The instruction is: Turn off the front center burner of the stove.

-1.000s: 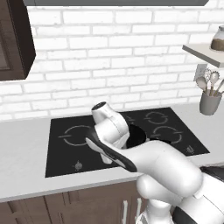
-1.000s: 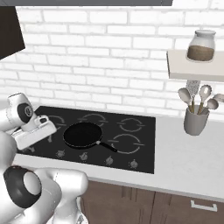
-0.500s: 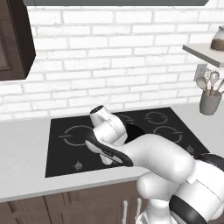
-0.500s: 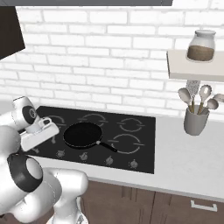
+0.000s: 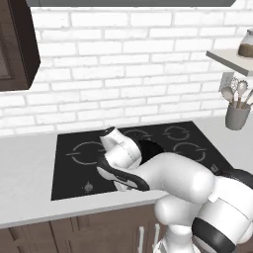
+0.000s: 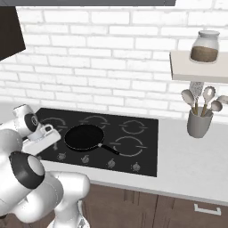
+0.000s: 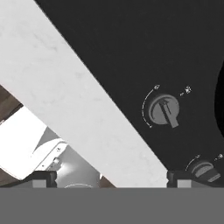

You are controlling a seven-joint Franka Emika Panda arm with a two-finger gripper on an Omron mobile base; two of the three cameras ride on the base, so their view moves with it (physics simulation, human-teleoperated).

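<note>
The stove [image 6: 147, 133] is a glossy black glass cooktop with pale ring markings and a row of small grey knobs along its front. A black frying pan [image 6: 83, 136] sits front and centre on it and hides the front center burner's ring. My hand [image 6: 42, 139] hovers low over the stove's front left edge. In the hand view my gripper [image 7: 111, 179] is open, its tips wide apart over the white counter edge [image 7: 65, 87]. One grey knob [image 7: 164, 110] lies ahead on the glass, and a second knob [image 7: 203, 169] sits beside the right fingertip [image 7: 179, 178].
My own arm [image 5: 163, 178] covers the middle of the stove [image 5: 74, 168] in the left base view, beside one knob [image 5: 89, 187]. A grey utensil holder [image 6: 198, 122] stands on the counter to the right, under a shelf [image 6: 200, 67] carrying a jar. Brown cabinet fronts run below.
My hand has sunk a little and edged toward the stove's front left edge. The pan and the knobs have stayed put.
</note>
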